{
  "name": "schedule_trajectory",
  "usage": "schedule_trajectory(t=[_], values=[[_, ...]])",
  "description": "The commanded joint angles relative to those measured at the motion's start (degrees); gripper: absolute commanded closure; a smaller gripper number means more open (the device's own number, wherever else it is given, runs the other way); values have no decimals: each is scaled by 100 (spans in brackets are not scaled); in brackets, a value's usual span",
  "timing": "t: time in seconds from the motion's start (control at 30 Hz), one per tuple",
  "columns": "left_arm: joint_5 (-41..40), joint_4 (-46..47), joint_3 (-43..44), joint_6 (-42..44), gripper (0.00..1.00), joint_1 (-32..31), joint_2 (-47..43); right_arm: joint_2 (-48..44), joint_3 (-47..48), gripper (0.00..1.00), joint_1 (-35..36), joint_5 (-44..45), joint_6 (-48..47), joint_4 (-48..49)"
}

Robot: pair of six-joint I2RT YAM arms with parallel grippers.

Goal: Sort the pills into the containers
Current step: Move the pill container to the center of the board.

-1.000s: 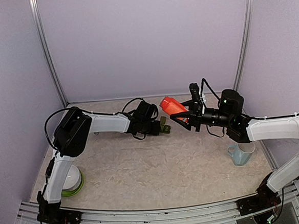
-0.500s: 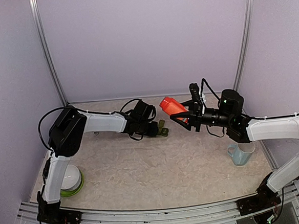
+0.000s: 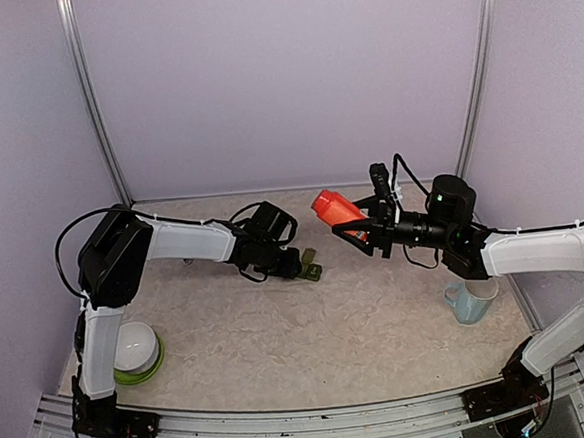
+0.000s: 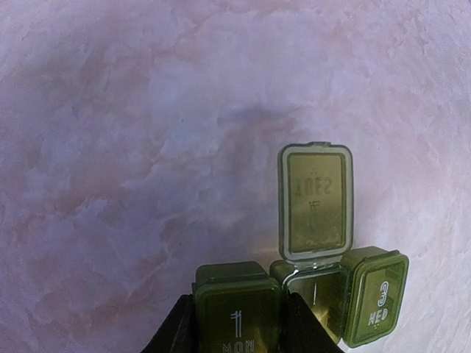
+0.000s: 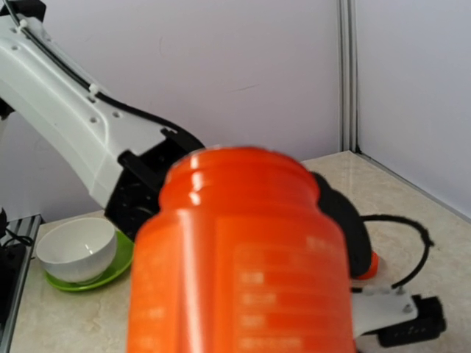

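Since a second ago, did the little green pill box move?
Yes. The pill box slid toward the near edge and a bit left, farther from the back wall.

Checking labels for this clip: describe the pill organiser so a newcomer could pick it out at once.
On the marbled table, follow the left arm out to its gripper near the middle. Clamped there is the pill organiser: a small dark green strip of three compartments, middle lid flipped open, unlike the orange bottle held aloft.
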Motion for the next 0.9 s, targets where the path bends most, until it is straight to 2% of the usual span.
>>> schedule_trajectory(t=[0.0,0.27,0.5,0.87], values=[[130,-206,-242,124,66,-37,-382,24,4,88,-57,-82,60,69],[206,-254,-352,181,65,-37,-433,78,-144,89,-57,-87,187,117],[81,-263,-309,261,42,-24,-512,250,-215,89,-57,-61,193,186],[20,288,-493,270,15,306,-1077,850,-372,89,-57,-86,149,490]])
